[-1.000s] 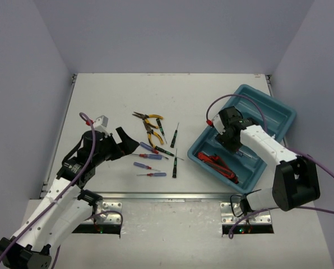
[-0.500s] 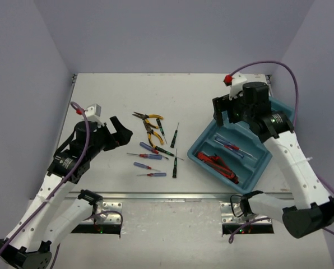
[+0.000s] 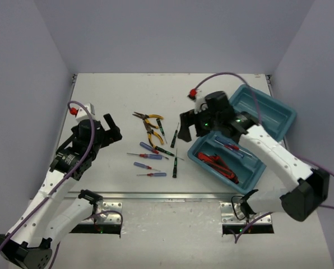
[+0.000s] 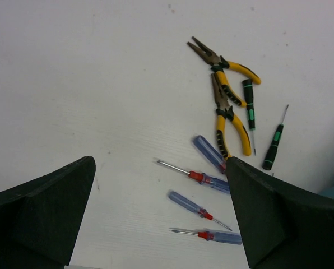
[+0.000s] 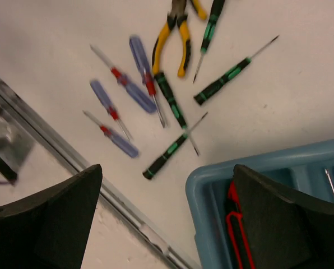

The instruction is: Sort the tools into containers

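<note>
Now we hold both claws wide open, with nothing between the fingers of either. Our left claw [image 4: 159, 163] hangs above the white table [image 4: 72, 67], at the left edge of the loose tools. Our right claw [image 5: 167, 168] hangs at their right edge, just beside the near-left corner of the teal-blue rectangular plastic tray [image 3: 279, 115].

Between the claws lie two yellow-handled pliers [image 4: 230, 120] with dark steel noses, one just beside the other. Near them are four slim blue-handled screwdrivers [image 4: 209, 152] with clear handles and red collars, and four slim black screwdrivers [image 5: 228, 75] with green bands.

Inside the tray, red-handled pliers [image 3: 220, 165] fill the long compartment nearest our bases. Further blue-handled screwdrivers [image 3: 231, 147] lie in the middle one.
</note>
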Action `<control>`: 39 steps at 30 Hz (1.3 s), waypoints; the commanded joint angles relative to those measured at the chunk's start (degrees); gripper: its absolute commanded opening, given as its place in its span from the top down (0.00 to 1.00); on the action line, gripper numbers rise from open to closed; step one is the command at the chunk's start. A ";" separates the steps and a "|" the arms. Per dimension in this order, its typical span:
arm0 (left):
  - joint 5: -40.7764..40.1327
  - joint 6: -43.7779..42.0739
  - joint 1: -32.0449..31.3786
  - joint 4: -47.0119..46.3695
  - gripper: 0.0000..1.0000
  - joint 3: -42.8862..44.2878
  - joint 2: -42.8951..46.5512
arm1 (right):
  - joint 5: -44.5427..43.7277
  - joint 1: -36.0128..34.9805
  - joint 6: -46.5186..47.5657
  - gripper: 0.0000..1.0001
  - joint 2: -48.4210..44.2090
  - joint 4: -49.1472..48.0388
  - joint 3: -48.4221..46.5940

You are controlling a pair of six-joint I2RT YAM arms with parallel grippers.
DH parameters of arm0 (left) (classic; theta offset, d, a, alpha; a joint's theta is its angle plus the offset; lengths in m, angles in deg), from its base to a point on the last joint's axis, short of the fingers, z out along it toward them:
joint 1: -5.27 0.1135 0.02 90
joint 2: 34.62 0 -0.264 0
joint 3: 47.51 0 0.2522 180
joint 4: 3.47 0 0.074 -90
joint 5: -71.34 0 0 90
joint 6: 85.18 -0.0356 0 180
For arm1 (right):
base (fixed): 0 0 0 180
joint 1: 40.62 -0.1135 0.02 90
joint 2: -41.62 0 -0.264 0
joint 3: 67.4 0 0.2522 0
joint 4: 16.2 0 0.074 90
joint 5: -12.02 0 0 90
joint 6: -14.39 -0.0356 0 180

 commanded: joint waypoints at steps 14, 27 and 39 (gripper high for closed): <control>-8.26 2.51 0.24 -2.00 0.00 -2.22 10.07 | -12.64 -27.66 26.85 0.40 32.19 3.28 -10.63; -5.47 0.93 0.24 -3.04 0.00 -2.24 8.04 | -12.36 -29.96 27.11 0.53 41.86 -0.28 -13.86; -5.02 0.58 0.24 -3.30 0.00 -2.32 8.04 | -11.67 -31.55 25.18 0.60 43.40 4.38 -12.89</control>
